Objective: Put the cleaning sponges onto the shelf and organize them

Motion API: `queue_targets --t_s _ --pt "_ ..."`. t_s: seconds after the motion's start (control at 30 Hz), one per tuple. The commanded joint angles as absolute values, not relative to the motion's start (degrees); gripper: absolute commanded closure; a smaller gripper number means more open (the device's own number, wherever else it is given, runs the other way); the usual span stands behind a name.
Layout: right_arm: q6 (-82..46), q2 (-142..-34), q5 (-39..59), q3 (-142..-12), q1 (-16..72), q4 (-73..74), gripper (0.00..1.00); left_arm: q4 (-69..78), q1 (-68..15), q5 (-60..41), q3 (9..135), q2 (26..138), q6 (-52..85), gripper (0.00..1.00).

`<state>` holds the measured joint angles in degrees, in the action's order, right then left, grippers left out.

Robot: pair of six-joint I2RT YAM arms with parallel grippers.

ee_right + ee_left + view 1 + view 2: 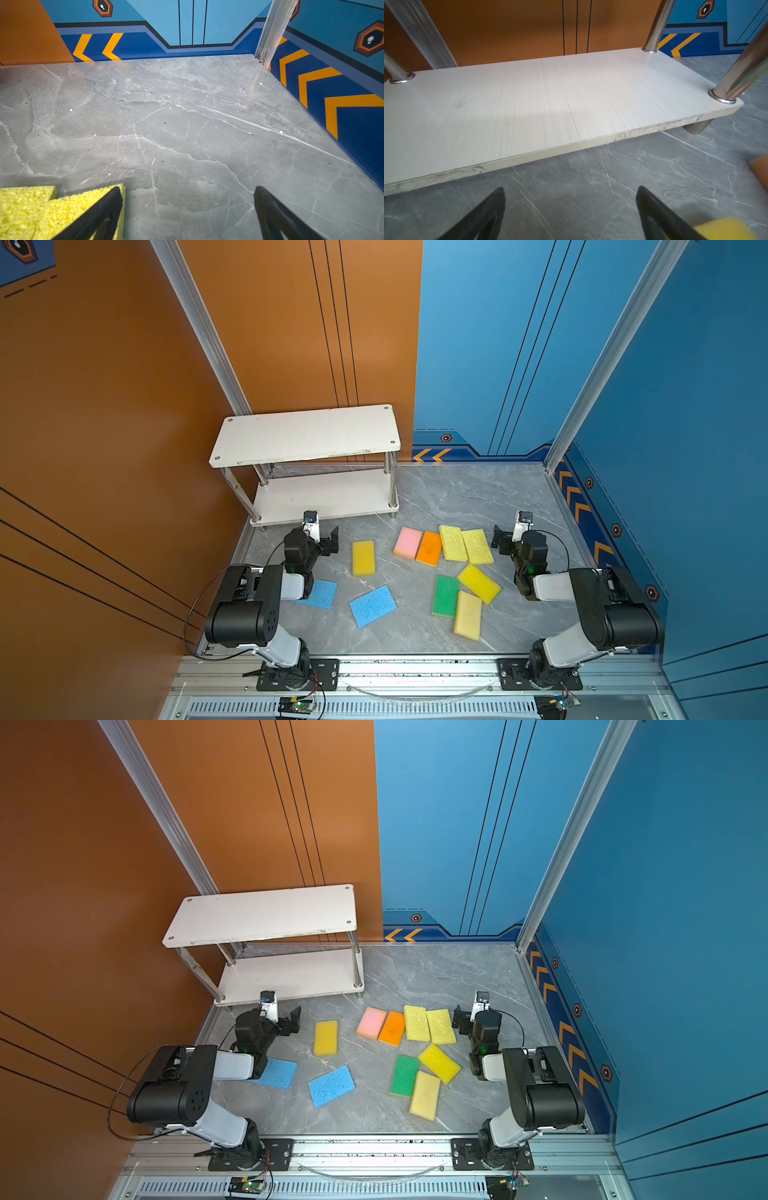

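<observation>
Grey desk [457, 497] holds scattered cleaning sponges [363, 558]; shelf [305, 435] far left. Left gripper [571, 190], right gripper [189, 189] gape wide, holding nothing.

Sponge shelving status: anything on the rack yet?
Done: nothing; both white boards of the two-tier metal-post shelf are bare. In hand: nothing; left gripper and right gripper open, empty. Left: all ten rectangular foam sponges lie on the grey marbled table.

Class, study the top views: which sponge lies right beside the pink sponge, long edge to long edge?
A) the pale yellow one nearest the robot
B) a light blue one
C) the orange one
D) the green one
C: in both top views the orange sponge lies edge to edge with the pink sponge.
</observation>
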<state>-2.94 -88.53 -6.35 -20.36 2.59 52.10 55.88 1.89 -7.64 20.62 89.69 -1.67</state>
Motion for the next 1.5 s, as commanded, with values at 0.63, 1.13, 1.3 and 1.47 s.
queue_targets --t_s 0.63,1.13,1.3,1.47 --pt "-3.25 -88.59 -6.14 -21.37 1.54 52.03 0.0 55.28 2.23 -8.79 20.76 89.78 -1.32 0.02" --pt "-3.32 -88.59 -5.82 -21.35 1.32 52.03 0.0 55.25 2.24 -8.79 20.81 89.73 -1.32 0.02" --pt "-3.38 -88.6 -5.58 -21.36 1.16 52.04 0.0 55.2 2.28 -8.81 20.75 89.77 -1.32 0.02" --pt "-3.65 -88.59 -4.92 -21.36 0.81 52.03 0.0 55.11 2.21 -5.2 20.85 89.9 -0.1 0.02"
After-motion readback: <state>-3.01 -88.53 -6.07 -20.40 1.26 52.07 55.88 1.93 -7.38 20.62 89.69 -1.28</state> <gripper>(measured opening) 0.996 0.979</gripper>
